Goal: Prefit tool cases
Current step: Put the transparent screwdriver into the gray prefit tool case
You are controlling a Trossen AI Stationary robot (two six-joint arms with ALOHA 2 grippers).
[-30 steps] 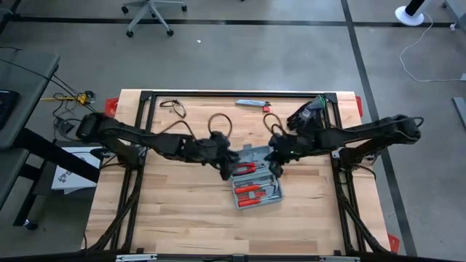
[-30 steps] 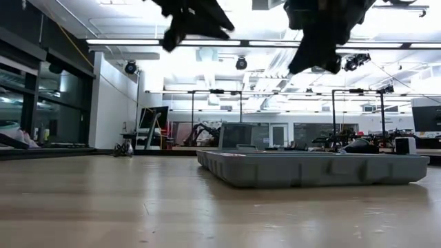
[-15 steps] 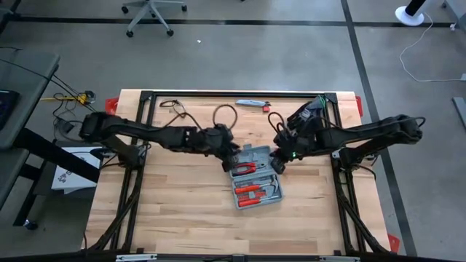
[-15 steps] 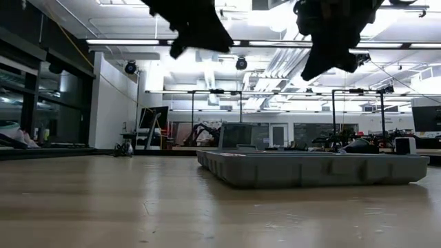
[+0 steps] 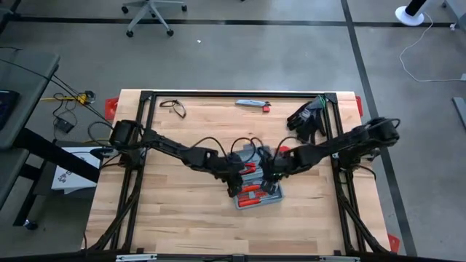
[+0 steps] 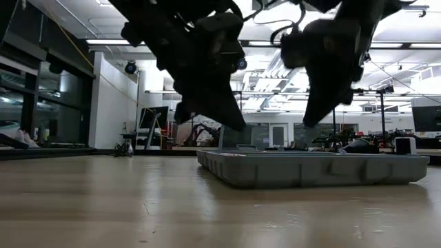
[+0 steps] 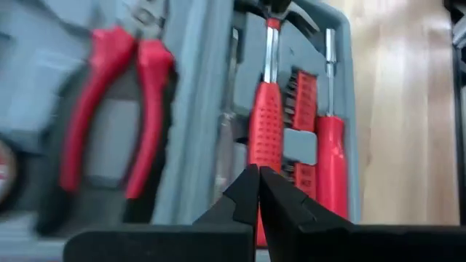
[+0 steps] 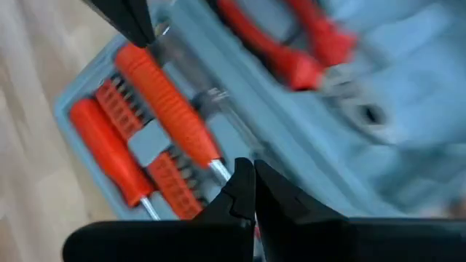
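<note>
Still early: tool case (image 5: 256, 182) lying open at centre of the high view, red tools seated inside.
Left gripper (image 7: 258, 191) and right gripper (image 8: 250, 188) low over it, fingers pinched together, holding nothing; closing probably left.

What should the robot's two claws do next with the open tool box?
Probably lower both a little and press the red-handled tools down into their slots. The tool case lies open on the table, and the left claw and right claw, both pinched shut, hover right over the red-handled hammer, not visibly touching it.
</note>
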